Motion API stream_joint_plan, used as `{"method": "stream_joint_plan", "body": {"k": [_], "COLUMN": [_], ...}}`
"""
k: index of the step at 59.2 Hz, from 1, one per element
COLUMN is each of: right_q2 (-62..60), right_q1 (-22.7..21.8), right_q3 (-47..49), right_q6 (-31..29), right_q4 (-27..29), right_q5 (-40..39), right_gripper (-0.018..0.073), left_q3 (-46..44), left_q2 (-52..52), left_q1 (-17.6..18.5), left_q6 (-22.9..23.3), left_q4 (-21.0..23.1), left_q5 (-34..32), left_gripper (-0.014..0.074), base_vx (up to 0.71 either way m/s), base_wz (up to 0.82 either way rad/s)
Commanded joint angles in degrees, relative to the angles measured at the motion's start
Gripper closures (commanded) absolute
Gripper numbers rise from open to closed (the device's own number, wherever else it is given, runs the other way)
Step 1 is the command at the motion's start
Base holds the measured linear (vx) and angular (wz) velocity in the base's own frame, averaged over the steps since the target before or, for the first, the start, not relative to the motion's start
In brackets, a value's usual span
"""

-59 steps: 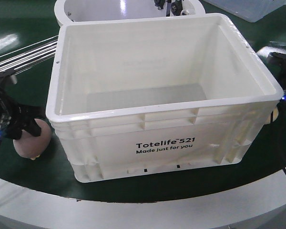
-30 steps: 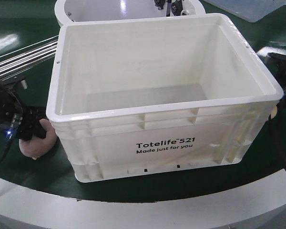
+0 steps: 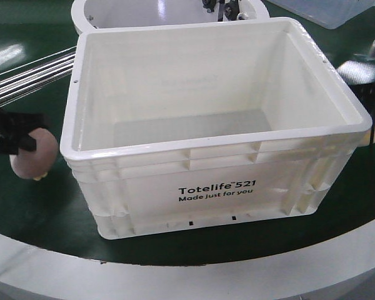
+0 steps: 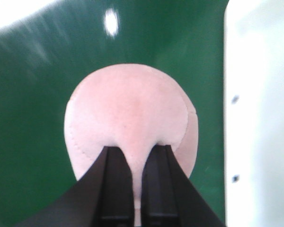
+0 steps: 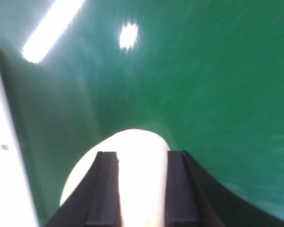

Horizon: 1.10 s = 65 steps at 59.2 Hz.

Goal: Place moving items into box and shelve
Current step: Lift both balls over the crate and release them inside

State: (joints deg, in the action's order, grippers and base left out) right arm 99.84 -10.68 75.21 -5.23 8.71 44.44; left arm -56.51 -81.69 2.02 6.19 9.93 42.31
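Plush ball [image 4: 128, 113]: pinched in our left jaws.
Cream ball [image 5: 135, 142]: clamped in right jaws.
Tip: we'd lift jaws above the box [image 3: 219, 139] rim, then drop.

The front view looks steeply down, close, on the box [image 3: 212, 181] and table [image 3: 44, 212], while the wrist views peer past the left gripper [image 4: 137, 152] at the pink ball [image 4: 128, 109] and the right gripper [image 5: 141, 155] at the cream ball [image 5: 137, 142], both sharing the box's side walls.
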Motion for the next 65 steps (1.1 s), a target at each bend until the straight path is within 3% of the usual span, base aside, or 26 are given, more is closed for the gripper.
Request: {"method": "stream_joint_plan", "body": {"k": [1, 13, 18, 23, 35, 41, 46, 54, 65], "right_q2": [-7.97, -18.63, -22.29, -24.66, -24.87, -22.7, -20.35, -16.86, -14.1], "right_q1": [-0.35, 0.64, 3.17, 7.86, 26.3, 32.06, 34.03, 34.04, 34.04], "right_q3": [1.62, 1.62, 1.62, 1.62, 1.62, 1.62, 1.62, 1.62, 1.62], "right_q6": [0.63, 0.25, -0.28, -1.75, -4.44, -4.44, -3.74, 0.07, 0.98], "right_q4": [-1.44, -2.78, -2.61, -2.32, -2.52, -2.58, -2.52, -2.5, -1.08], "right_q5": [-3.36, -9.76, -12.56, -14.94, -17.92, -17.37, -16.09, -12.59, -9.36], "right_gripper": [0.0565, 0.0565, 0.0565, 0.0565, 0.0565, 0.0564, 0.0559, 0.0513, 0.0309], "left_q3": [-3.01, -13.25, -18.71, -22.9, -25.23, -25.23, -25.23, -25.23, -25.23], "left_q2": [7.78, 14.74, 14.65, 13.43, 7.69, 3.67, 0.0, -3.91, -5.37], "left_q1": [0.2, 0.57, 1.84, 4.31, 11.86, 15.74, 18.49, 20.45, 21.02], "left_q6": [2.2, 1.55, 1.4, -1.54, -11.41, -16.14, -19.43, -19.04, -19.41], "left_q4": [-1.11, -0.8, 1.05, 5.17, 19.77, 25.34, 28.14, 28.37, 27.76], "left_q5": [-4.25, -4.29, -2.73, -2.3, -1.37, 0.94, 1.35, 0.58, 2.72], "left_gripper": [0.06, 0.06, 0.06, 0.06, 0.06, 0.06, 0.0589, 0.0534, 0.0346], "base_vx": [0.0, 0.0, 0.0, 0.0, 0.0, 0.0, 0.0, 0.0, 0.0], "base_wz": [0.0, 0.0, 0.0, 0.0, 0.0, 0.0, 0.0, 0.0, 0.0]}}
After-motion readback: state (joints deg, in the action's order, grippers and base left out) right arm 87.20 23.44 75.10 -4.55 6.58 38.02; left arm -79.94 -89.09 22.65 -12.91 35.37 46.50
